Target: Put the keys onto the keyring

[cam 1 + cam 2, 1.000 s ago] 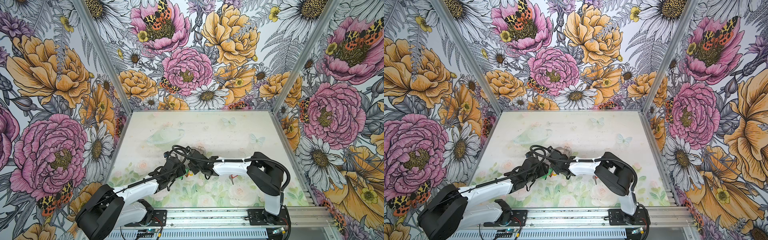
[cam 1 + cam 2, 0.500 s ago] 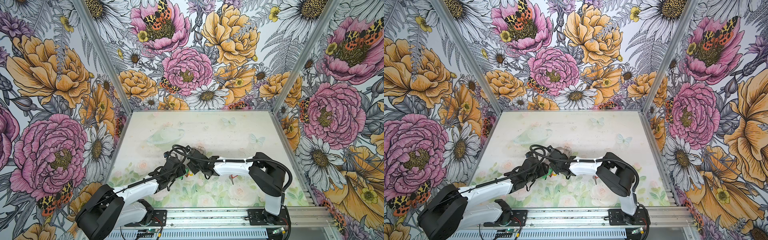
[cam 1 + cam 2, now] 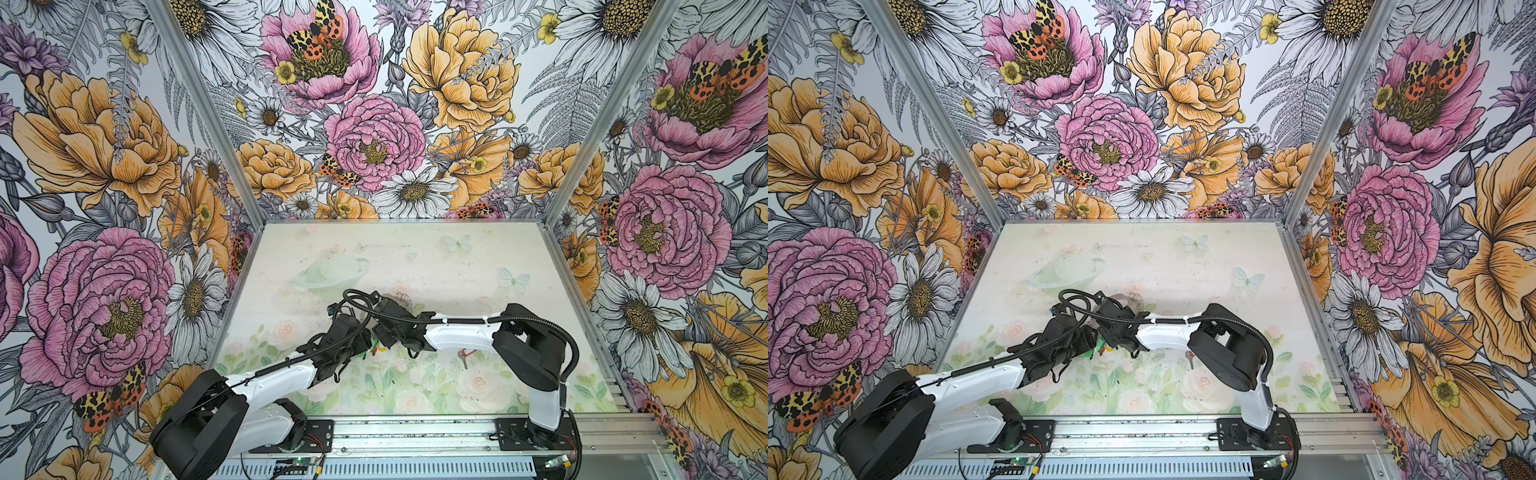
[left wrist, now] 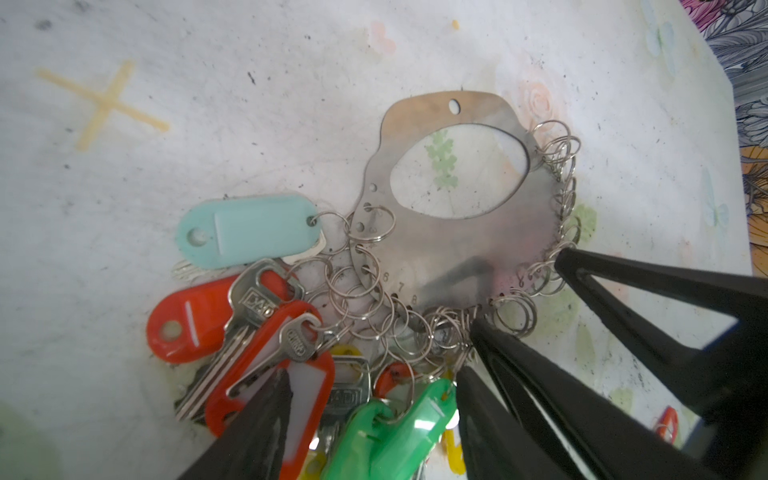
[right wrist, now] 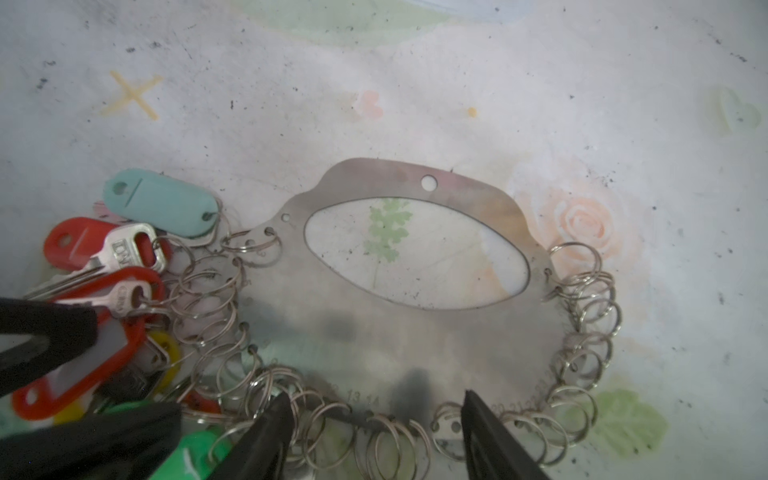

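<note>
The keyring (image 4: 469, 245) is a flat grey metal plate with an oval cut-out, lying on the table (image 4: 208, 124) and fringed with silver wire rings (image 5: 208, 291). Several keys hang from rings at one end, with teal (image 4: 245, 237), red (image 4: 187, 324), green (image 4: 399, 432) and yellow tags. A red tag with a white label (image 4: 303, 399) is among them. My left gripper (image 4: 372, 374) is open over this bunch, with the green tag between its fingers. My right gripper (image 5: 376, 395) is open astride empty rings on the plate's edge. In both top views the arms hide most of the keyring (image 3: 401, 296) (image 3: 1136, 297).
One loose key with a red tag (image 3: 466, 356) (image 3: 1190, 357) lies on the table under the right forearm. Both wrists meet near the middle of the table, close together. Flowered walls enclose the table on three sides, and a metal rail (image 3: 415, 428) runs along the front.
My right gripper's jaws have spread wider apart. Both arms stay almost where they were, and the left gripper has not changed.
</note>
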Motion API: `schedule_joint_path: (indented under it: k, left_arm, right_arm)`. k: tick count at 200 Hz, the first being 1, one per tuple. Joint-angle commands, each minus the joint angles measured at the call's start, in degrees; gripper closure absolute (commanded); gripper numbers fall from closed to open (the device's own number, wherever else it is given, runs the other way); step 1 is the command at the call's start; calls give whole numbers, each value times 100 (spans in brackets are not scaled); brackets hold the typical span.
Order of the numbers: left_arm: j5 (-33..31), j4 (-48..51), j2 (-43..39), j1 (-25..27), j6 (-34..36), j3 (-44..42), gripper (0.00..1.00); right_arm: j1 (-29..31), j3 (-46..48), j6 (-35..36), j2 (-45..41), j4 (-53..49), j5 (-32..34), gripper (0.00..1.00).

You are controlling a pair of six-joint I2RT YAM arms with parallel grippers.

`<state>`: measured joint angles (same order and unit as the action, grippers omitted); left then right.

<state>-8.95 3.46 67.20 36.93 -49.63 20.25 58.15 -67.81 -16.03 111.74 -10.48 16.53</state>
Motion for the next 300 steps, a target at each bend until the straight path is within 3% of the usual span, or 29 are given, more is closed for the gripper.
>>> schedule_joint_path:
  k: [1, 127, 187, 268, 300]
  left_arm:
    - [-42, 577, 66, -84, -153, -258, 35]
    - [-101, 539, 280, -80, -196, -249, 34]
    - [-116, 533, 329, -80, -203, -276, 34]
    - [-118, 537, 303, -80, -181, -313, 34]
    - [-116, 527, 268, -90, -187, -342, 34]
  right_arm:
    - [-20, -180, -108, 133, -7, 108, 34]
    - [29, -428, -225, 280, -690, 607, 33]
    - [39, -458, -156, 70, -784, 838, 39]
    - [-366, -386, -33, -422, -773, -699, 56]
    - [-466, -231, 472, -578, -769, -1250, 61]
